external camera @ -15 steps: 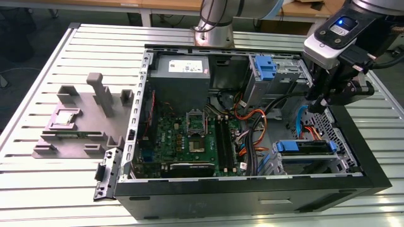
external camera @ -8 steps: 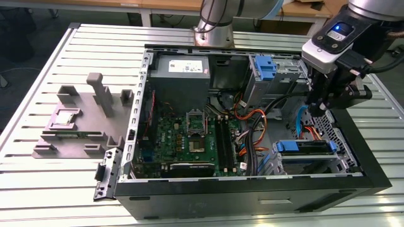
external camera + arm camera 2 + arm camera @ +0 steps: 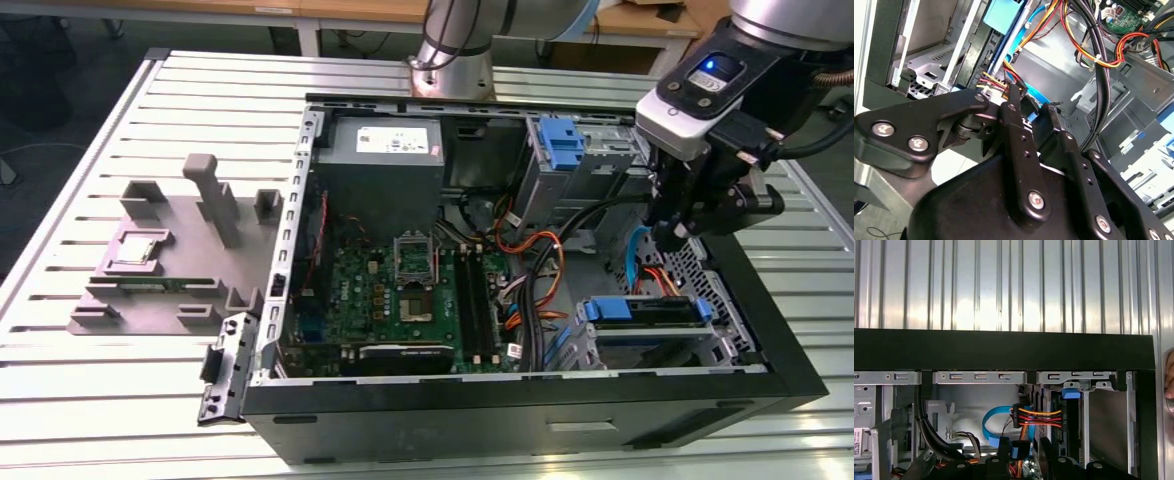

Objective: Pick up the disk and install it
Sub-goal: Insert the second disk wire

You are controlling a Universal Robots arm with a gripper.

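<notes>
Lying at the exterior view's left: a grey fixture is sitting on the slotted table, well apart from the work.
Case: the open computer case is lying on its side, with its interior facing up.
Power supply: the grey box with the white label is sitting in the far corner of the case and is not the target.
Motherboard: the green board is lying flat just beside that box.
Disk: the disk, framed in blue, is lying in a bay at the case's near corner on the exterior view's right.
Cables: a red, yellow and orange bundle is running close past the tool in the first wrist view.
Gripper: the gripper is hanging inside the case near its wall, just beyond the disk and apparently not touching it.
Gripper state: it is part open, not clenched shut.
Progress: nothing is showing the disk lifted. I am judging the arm to be positioned at the bay, with the seating unconfirmed.
</notes>
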